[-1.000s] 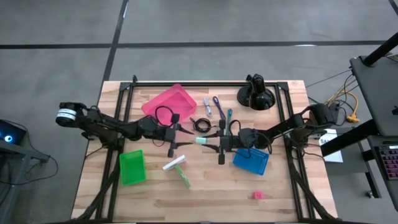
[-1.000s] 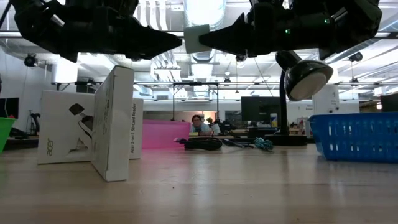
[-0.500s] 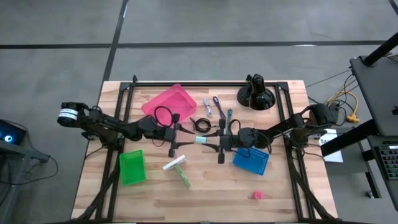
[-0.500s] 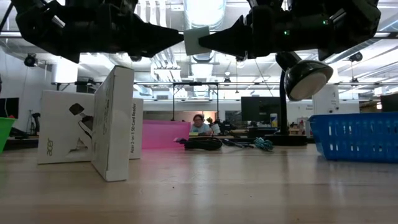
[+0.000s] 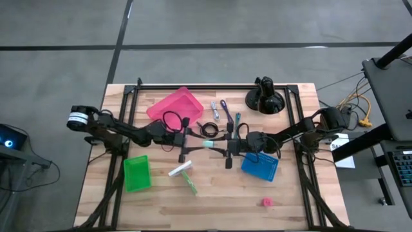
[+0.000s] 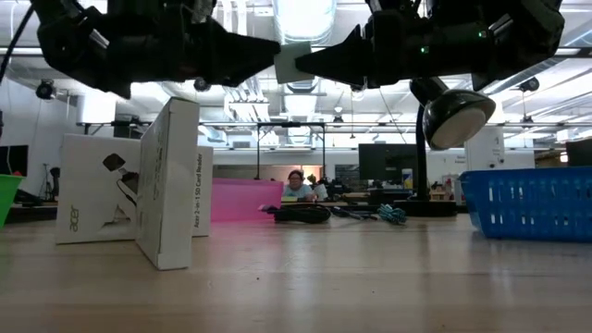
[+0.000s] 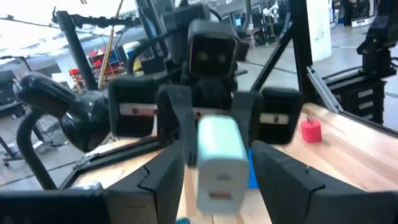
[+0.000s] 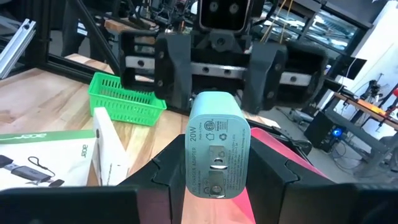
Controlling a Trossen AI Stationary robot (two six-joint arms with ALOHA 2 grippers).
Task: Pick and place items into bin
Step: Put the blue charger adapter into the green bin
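Note:
A pale teal plug-in charger block [image 8: 217, 146] hangs in the air over the middle of the table, also seen from the side [image 6: 293, 61]. My right gripper [image 5: 220, 147] is shut on it. My left gripper [image 5: 195, 143] is open, and its fingers stand on either side of the block's other end [image 7: 219, 155]. On the table lie a black coiled cable [image 5: 207, 129], thin bundled cables, a white-and-green box [image 5: 185, 174] and a small red block [image 5: 266, 202]. My right gripper pinches the charger block between its two fingers [image 8: 166, 180], on two opposite side faces [image 8: 194, 162]. The fingers come level from the table's right. The block is lifted clear, high above the table top. Whether my left gripper's fingers [image 7: 166, 180] touch the block, I cannot tell.
A pink bin [image 5: 175, 105] sits at the far left, a green basket [image 5: 136, 173] at the near left, and a blue basket [image 5: 260, 166] under the right arm. The black desk lamp stands at the far right. A person sits in the room beyond.
My left gripper has moved toward the table's right, closing the gap to the charger block until its fingers flank it. The right gripper and the block have stayed where they were.

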